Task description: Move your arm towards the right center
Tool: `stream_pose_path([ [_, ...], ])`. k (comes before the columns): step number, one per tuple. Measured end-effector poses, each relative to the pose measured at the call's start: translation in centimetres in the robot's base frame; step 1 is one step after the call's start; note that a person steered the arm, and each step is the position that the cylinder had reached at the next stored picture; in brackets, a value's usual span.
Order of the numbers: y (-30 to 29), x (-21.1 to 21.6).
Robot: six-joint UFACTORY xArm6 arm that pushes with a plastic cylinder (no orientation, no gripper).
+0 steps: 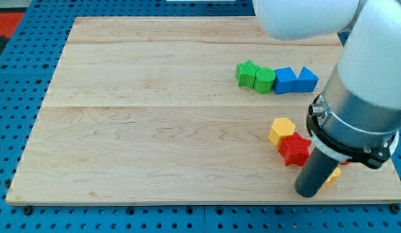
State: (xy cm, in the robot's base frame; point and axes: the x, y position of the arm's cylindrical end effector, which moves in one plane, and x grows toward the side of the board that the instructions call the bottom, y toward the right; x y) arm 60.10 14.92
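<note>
My tip point(308, 192) rests on the wooden board point(155, 129) near the view's bottom right. It stands just below and right of a red star block point(295, 149). A yellow block point(332, 176) peeks out right beside the rod, partly hidden by it. A yellow hexagon block point(282, 131) lies just up-left of the red star. Higher up sits a row: a green star block point(247, 72), a green cylinder block point(264, 79), a blue cube block point(285, 80) and a blue triangular block point(307, 79).
The arm's large grey and white body point(362, 97) covers the board's right side and top right corner. A blue pegboard surface point(19, 97) surrounds the board.
</note>
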Motion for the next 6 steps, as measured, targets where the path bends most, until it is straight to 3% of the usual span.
stream_pose_path([
  [6, 0.53, -0.17],
])
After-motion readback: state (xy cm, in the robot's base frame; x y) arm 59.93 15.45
